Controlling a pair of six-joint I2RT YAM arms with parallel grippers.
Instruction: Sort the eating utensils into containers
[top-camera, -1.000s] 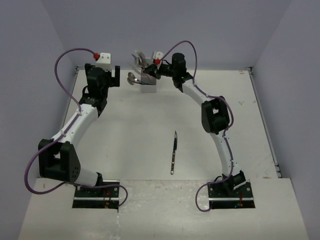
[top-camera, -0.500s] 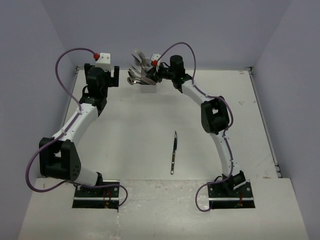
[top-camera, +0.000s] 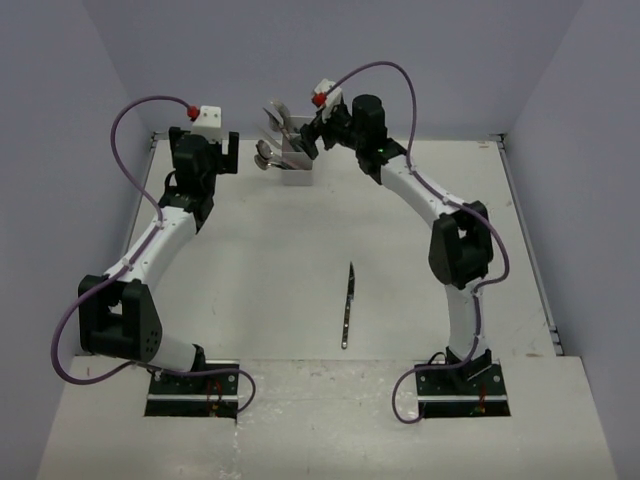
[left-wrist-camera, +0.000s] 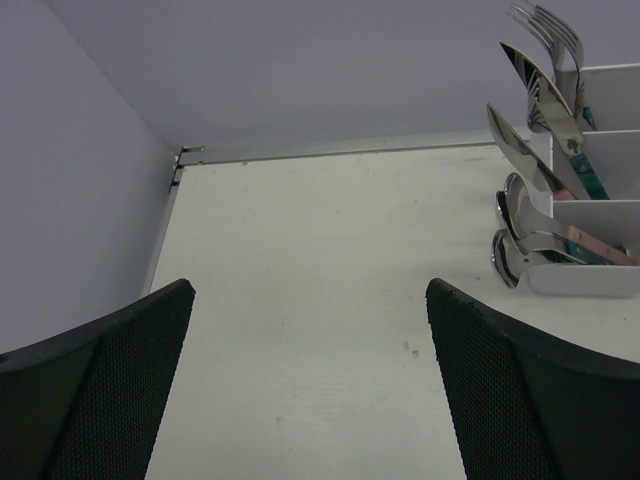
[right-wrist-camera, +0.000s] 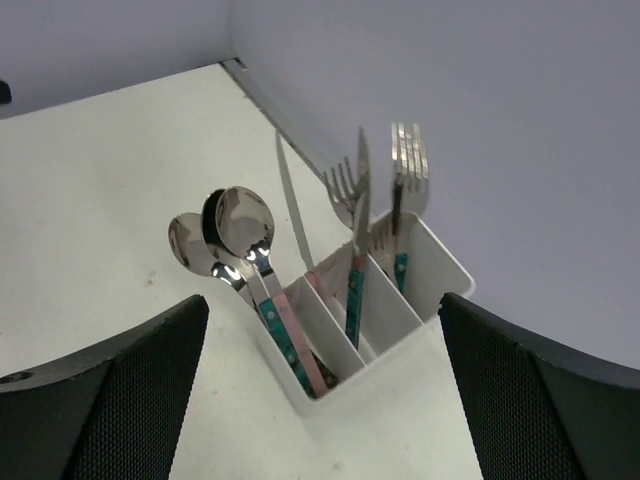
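Observation:
The white compartmented container (top-camera: 297, 166) stands at the back of the table, several utensils upright in it. In the right wrist view spoons (right-wrist-camera: 238, 222) fill its left slot, knives (right-wrist-camera: 357, 205) the middle and forks (right-wrist-camera: 409, 160) the right, inside its walls (right-wrist-camera: 438, 268). One black-handled knife (top-camera: 347, 300) lies flat mid-table. My right gripper (top-camera: 313, 140) (right-wrist-camera: 325, 300) hovers open just above and right of the container, holding nothing. The left gripper (top-camera: 207, 142) (left-wrist-camera: 310, 285) stands open and empty left of the container (left-wrist-camera: 600, 280), over bare table.
Purple walls close in the table at the back and on both sides. The table's back left corner (left-wrist-camera: 178, 158) lies ahead of the left gripper. Both arm bases sit at the near edge.
My right gripper has opened, leaving a utensil in the container, and lifted back up and to the right. The left arm has not moved.

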